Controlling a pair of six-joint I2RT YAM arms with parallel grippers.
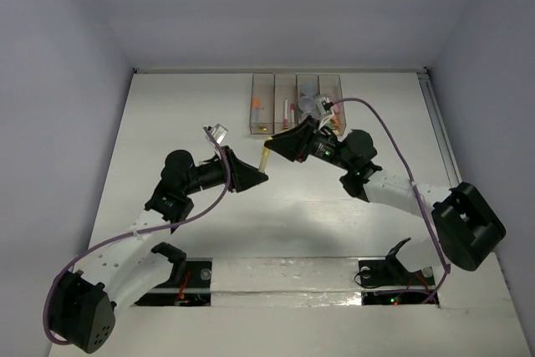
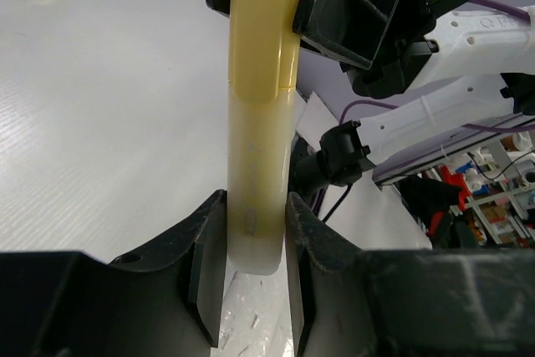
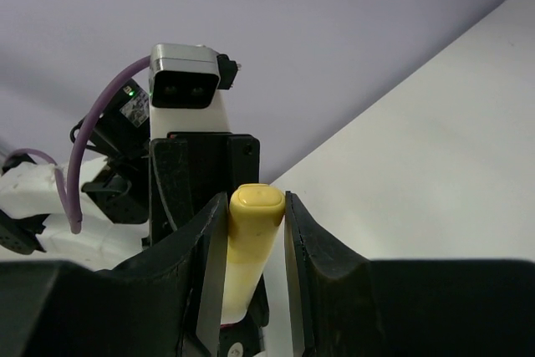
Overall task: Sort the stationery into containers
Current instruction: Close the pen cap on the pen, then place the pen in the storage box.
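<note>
Yellow plastic bridges the two arms: the marker [image 1: 265, 159] hangs in the air above the table [image 1: 167, 123], just short of the row of bins [image 1: 284, 83], with each end in a different grip. The left gripper [image 2: 255, 206] is pressed tight on the pale barrel end. The right gripper [image 3: 256, 236] pinches the cap end, its jaws flat against both sides as far as I can see. That double hold is the risk, I think. If either arm pulls or swings while both are clamped, the cap may pop off the barrel, or the marker may twist out of line. If the left one lets go before the right hold is firm, the marker could slip, drop onto the table and roll away.
</note>
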